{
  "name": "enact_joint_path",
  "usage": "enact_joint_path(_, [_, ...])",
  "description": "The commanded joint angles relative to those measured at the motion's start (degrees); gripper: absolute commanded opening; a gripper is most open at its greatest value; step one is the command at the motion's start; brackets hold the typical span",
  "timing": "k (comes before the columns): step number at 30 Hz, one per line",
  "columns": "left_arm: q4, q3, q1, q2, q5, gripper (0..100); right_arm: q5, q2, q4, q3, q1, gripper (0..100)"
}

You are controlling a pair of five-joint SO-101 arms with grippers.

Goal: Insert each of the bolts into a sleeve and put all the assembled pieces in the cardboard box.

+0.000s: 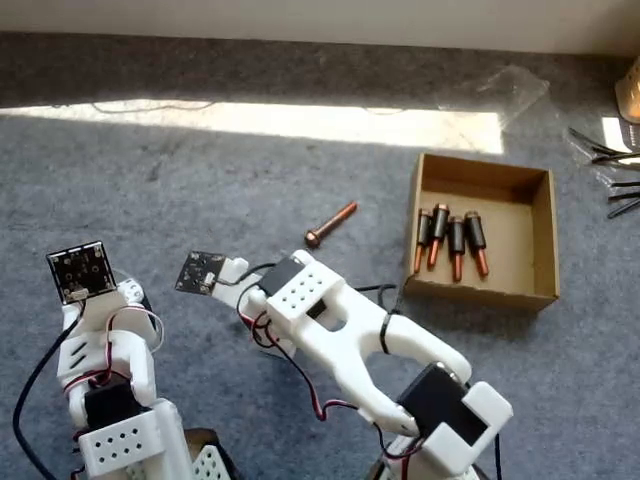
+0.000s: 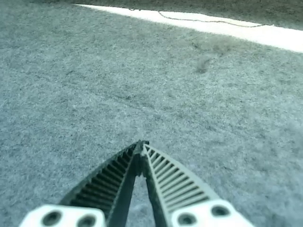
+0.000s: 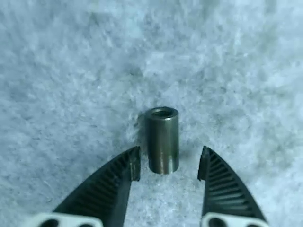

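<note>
The right gripper point(image 3: 168, 163) is open over the grey carpet point(image 3: 71, 71), its fingertips on either side of the dark metal sleeve point(image 3: 162, 139); the sleeve sits between them with a gap on each side, touching neither. The left gripper point(image 2: 142, 144) is closed on nothing, tips together above bare carpet. A copper bolt point(image 1: 331, 224) lies loose on the carpet, near the cardboard box point(image 1: 517, 245) but apart from it; four assembled pieces point(image 1: 457, 240) lie side by side inside the box.
</note>
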Motion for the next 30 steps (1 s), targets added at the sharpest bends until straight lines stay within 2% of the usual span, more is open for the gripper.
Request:
enact_joint_path(1, [-1.32, -0.57, -0.22, -0.92, -0.44, 1, -0.35, 0.22, -0.66, -3.12, -0.57, 18.3])
enact_joint_path(19, [-1.32, -0.48, -0.22, -0.92, -0.44, 1, 0.09, 1.01, -1.01, -3.3, -2.86, 18.3])
enact_joint_path(23, [-1.32, -0.48, -0.22, -0.92, -0.44, 1, 3.6, 1.01, -1.01, -3.21, -4.53, 18.3])
enact_joint_path(30, [-1.32, -0.48, -0.22, -0.92, -0.44, 1, 3.78, 1.1, -1.01, -3.21, -4.35, 18.3])
